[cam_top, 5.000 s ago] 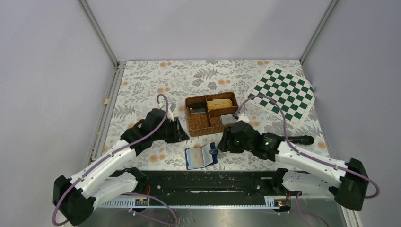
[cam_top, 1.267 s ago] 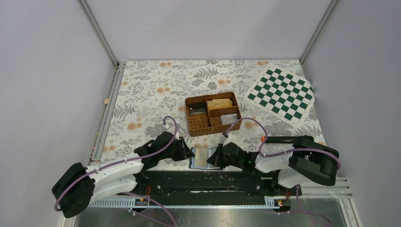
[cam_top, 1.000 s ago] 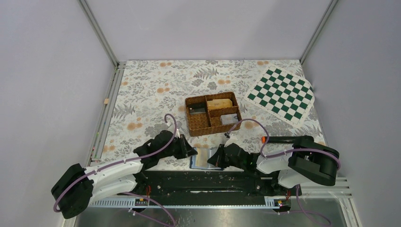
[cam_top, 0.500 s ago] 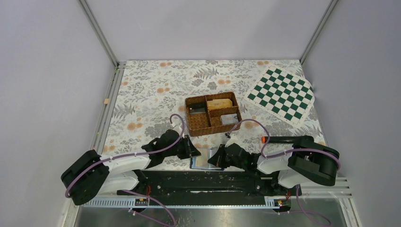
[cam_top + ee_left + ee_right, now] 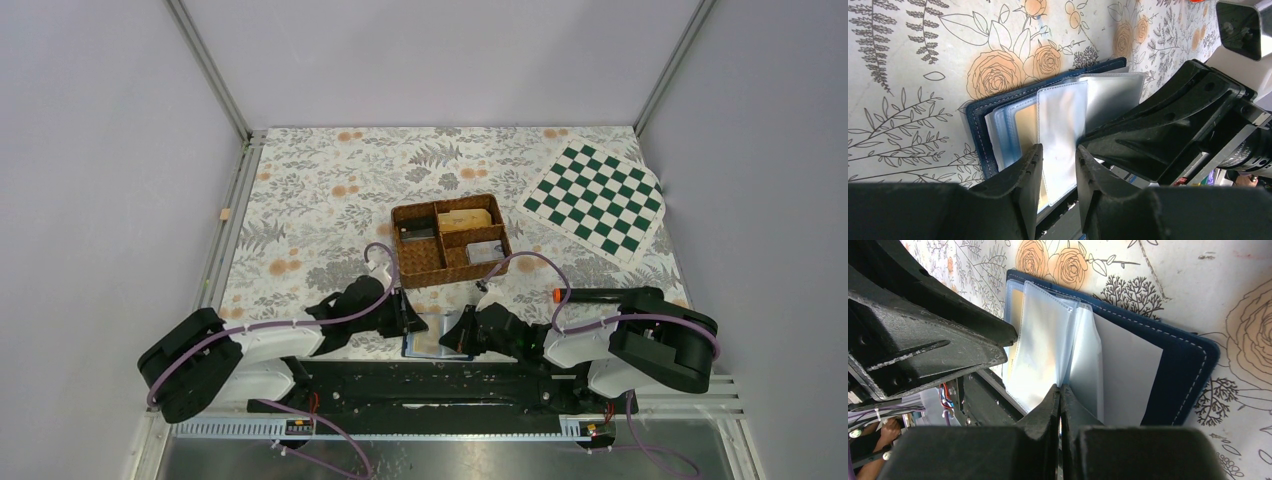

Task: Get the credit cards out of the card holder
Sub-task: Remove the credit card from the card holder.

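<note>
I have the card holder (image 5: 432, 335) lying open on the table (image 5: 300, 190), at 6 o'clock from the wicker tray (image 5: 437, 274) and right at the table's near edge. Its clear sleeves are fanned up, and 1 tan card (image 5: 1026, 131) sits in a pocket, so I judge the task unfinished; I see no card lying free on the cloth. The tray holds flat pieces, but I cannot tell whether they are cards.

My left gripper (image 5: 1058, 152) comes in from 9 o'clock with a narrow gap between its fingers. A sleeve's edge lies in that gap, seemingly unclamped. My right gripper (image 5: 1059, 388) comes from 3 o'clock, pressed shut with its tips on the sleeves. Whether it nips a leaf, I cannot tell.

Room is tight. The black base rail lies just beside the holder at 6 o'clock, the 2 grippers nearly meet over it, and the tray is near at 12 o'clock. Open cloth lies toward 10 o'clock.
</note>
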Controlling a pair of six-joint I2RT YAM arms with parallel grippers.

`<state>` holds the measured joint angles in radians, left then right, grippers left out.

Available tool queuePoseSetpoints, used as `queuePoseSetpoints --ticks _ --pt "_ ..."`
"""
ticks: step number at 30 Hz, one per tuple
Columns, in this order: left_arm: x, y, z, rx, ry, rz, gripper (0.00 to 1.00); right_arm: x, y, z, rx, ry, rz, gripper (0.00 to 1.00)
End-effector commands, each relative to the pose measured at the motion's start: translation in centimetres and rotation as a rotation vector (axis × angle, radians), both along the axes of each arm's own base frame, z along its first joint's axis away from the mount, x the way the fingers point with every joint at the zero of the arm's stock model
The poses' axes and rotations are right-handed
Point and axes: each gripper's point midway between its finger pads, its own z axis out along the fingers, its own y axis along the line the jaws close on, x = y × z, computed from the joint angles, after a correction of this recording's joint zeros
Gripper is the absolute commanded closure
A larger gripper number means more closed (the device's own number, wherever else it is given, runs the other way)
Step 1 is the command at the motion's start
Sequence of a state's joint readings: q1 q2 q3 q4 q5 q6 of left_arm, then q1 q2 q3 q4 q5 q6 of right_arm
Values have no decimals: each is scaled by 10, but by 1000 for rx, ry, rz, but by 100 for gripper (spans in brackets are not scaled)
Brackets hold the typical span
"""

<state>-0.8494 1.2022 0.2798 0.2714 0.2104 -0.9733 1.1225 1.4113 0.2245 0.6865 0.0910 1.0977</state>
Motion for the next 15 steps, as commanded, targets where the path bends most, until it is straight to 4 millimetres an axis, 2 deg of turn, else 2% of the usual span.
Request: queuePoseSetpoints --ticks 1,11,15 --pt "9 -3 3 12 -61 16 68 -1 -12 -13 -55 16 -10 99" --pt "11 10 0 103 -90 53 65 -2 -14 -15 -55 16 -16 99" --pt "11 10 7 120 -119 43 64 -1 -14 -15 -56 15 -14 100"
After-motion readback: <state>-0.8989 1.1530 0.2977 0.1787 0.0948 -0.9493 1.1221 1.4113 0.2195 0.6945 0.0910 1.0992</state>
